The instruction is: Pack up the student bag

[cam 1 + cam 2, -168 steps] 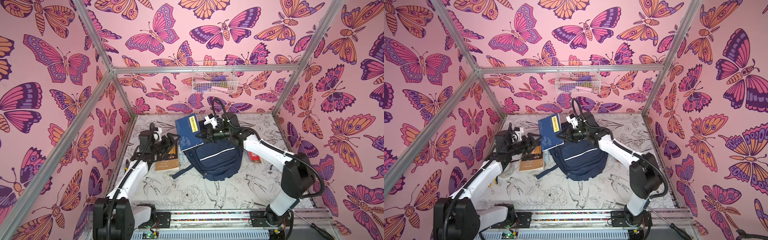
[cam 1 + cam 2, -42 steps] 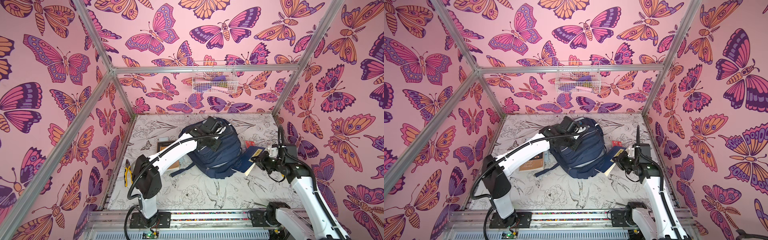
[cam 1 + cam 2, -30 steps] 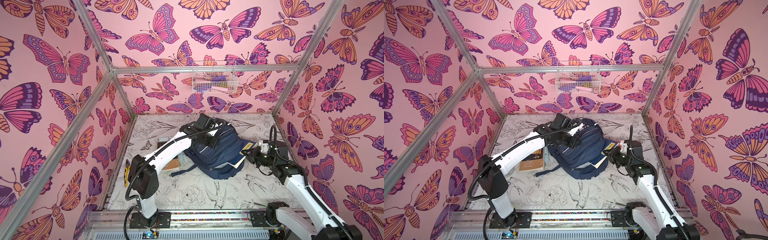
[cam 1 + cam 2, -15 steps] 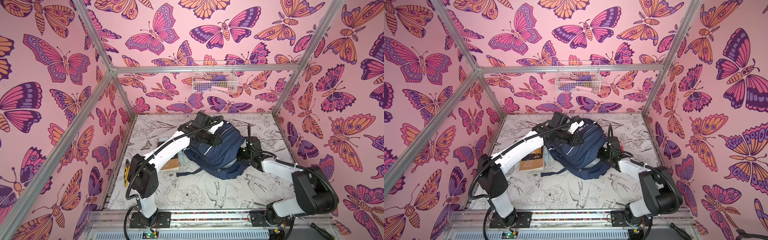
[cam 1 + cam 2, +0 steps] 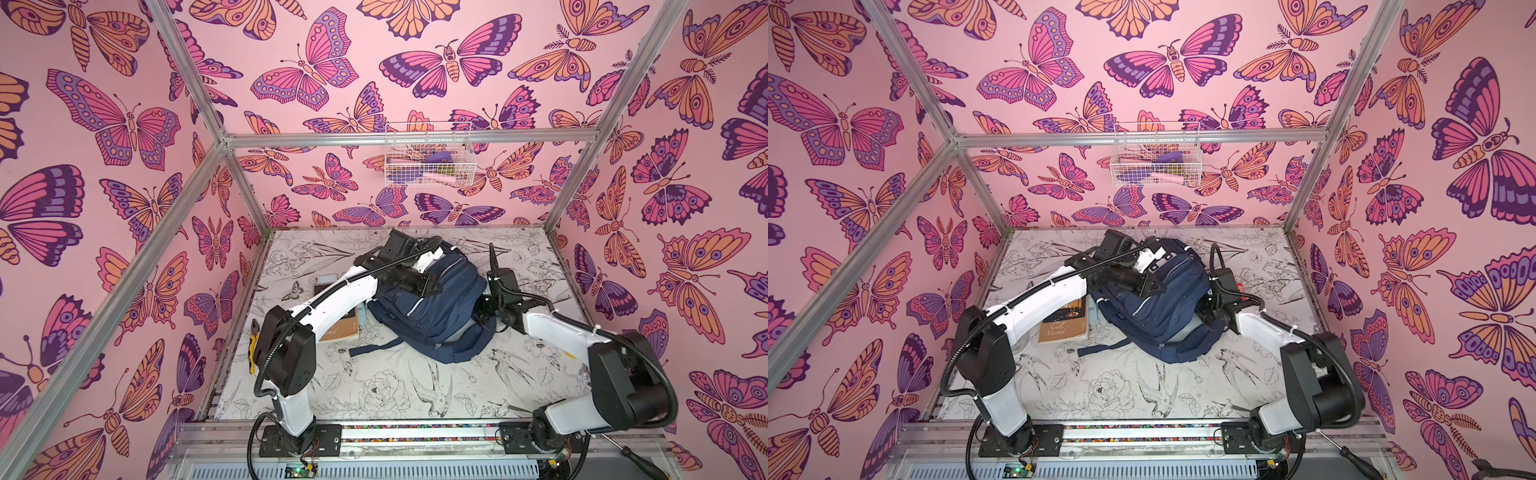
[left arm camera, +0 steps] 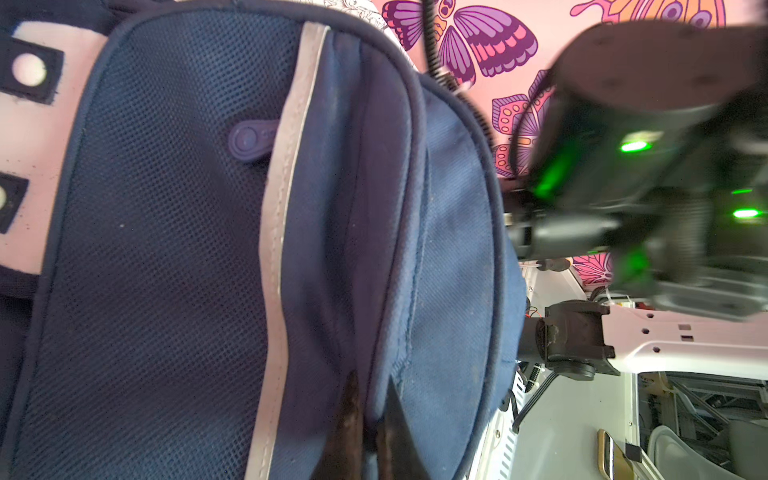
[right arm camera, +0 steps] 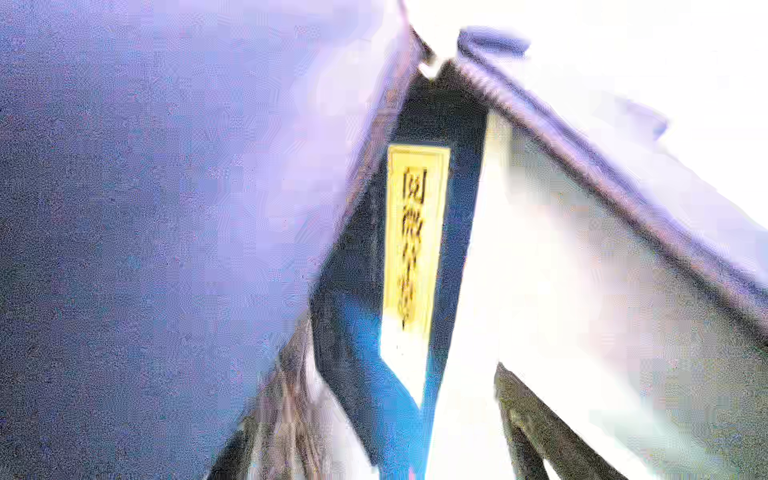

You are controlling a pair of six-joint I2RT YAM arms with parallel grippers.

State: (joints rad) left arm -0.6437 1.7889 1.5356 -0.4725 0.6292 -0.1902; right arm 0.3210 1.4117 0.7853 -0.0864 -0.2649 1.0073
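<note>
On the flower-printed desk [image 5: 374, 395], a navy backpack [image 5: 432, 316] lies near the middle. The left end effector [image 6: 370, 415] is clamped tight on a fold of the backpack's front. The right end effector [image 7: 399, 419] sits at the backpack's side opening, spread wide either side of a blue book [image 7: 415, 232].

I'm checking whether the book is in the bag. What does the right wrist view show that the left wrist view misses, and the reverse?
Only the right wrist view: a blue book with a yellow label, in the opening of the student bag, framed by the open right hand. Only the left wrist view: the bag's outer face with its pale stripe and white patch, the left hand shut on a fabric fold, and the right arm. Both: navy bag fabric.
</note>
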